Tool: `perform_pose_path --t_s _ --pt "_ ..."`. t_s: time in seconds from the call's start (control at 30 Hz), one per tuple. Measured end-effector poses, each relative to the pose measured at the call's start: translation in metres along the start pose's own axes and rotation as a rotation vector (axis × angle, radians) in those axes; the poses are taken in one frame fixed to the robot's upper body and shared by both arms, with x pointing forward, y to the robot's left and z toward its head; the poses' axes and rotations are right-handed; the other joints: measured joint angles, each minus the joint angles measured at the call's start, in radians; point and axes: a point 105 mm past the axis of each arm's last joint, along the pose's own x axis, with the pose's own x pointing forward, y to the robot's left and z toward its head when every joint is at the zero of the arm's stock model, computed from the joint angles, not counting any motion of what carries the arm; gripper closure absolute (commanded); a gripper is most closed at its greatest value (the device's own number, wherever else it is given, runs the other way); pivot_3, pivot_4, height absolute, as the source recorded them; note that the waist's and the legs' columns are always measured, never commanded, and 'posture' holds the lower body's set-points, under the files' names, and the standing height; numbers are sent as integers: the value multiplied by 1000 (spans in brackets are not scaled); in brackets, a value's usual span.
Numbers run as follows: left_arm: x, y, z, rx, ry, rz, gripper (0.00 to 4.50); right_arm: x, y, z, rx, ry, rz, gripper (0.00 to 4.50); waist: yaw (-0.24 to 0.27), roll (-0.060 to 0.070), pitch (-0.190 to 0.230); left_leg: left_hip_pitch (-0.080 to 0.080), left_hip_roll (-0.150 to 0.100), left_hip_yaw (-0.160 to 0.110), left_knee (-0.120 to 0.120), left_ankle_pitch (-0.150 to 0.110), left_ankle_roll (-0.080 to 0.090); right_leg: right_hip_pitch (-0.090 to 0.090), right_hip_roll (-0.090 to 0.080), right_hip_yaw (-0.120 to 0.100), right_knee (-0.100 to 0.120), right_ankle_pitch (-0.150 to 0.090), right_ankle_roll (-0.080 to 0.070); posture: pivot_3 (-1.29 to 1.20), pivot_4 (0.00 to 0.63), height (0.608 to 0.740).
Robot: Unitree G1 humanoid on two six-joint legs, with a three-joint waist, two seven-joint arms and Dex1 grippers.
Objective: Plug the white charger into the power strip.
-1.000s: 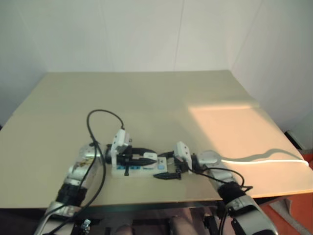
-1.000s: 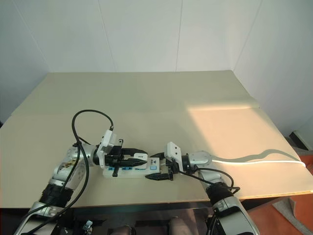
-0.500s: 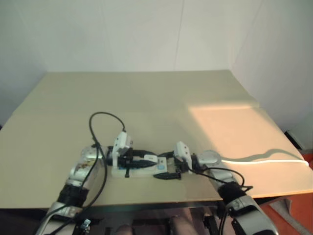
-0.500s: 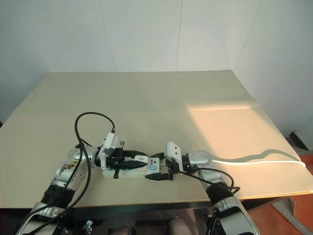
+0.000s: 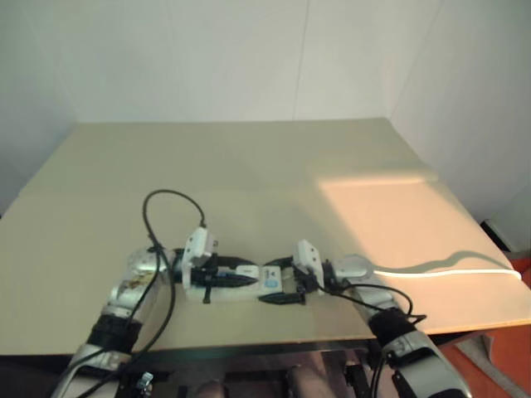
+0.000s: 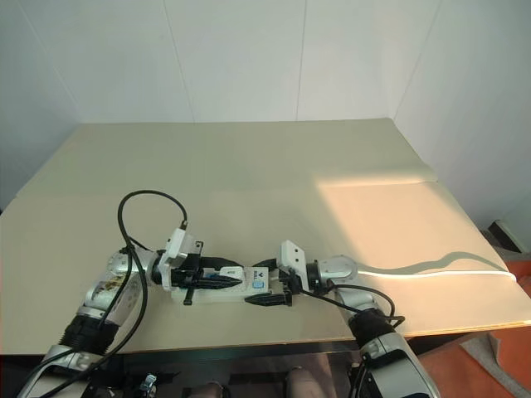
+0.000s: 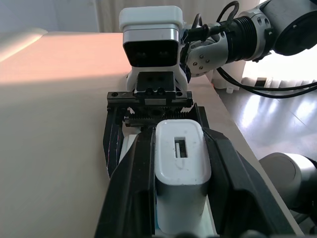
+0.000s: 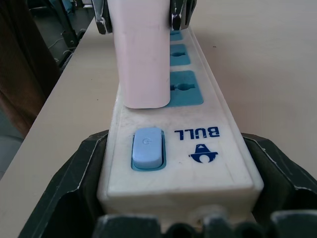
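The power strip [image 5: 241, 289] lies near the table's front edge, a long white bar with blue socket faces and a blue switch [image 8: 147, 148] at its right end. My right gripper [image 8: 173, 144] is part open around that switch end, one black finger on each side of the strip [image 8: 198, 148]. My left gripper [image 7: 178, 144] is shut on the white charger [image 7: 179, 183] and reaches in from the left. It holds the charger [image 8: 142, 54] down against the strip's top face, by the socket nearest the switch. Whether the prongs sit in a socket is hidden.
The strip's white cable [image 5: 448, 268] trails right across a sunlit patch to the table's right edge. A black cable [image 5: 166, 199] loops up from my left arm. The tan table [image 5: 249, 166] stretches back to white walls, and its front edge lies just below the strip.
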Motion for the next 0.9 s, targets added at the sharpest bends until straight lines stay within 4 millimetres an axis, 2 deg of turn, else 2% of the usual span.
perform_pose_path --t_s 0.6,0.67,0.73,0.9 --pt "5 4 -1 17 47 -44 3475 -1 -1 -3 16 7 -16 1028 6 4 -4 5 0 0 0 0 0 5 0 0 -2 -1 0 0 150 740" --pt "5 4 -1 15 49 -45 2739 -2 0 -3 19 7 -19 1028 6 4 -4 7 0 0 -1 0 0 8 0 0 -3 -1 0 0 150 740" --pt "-4 5 -20 -33 144 -22 2179 -2 0 -3 22 8 -20 1028 3 5 -3 11 0 1 -3 0 0 10 0 1 -4 -2 -1 0 150 740" --pt "-10 8 -20 -42 143 6 553 -6 -1 -4 20 13 -28 1028 10 6 -3 10 -1 0 -4 0 0 12 -1 0 -6 -3 0 0 150 740"
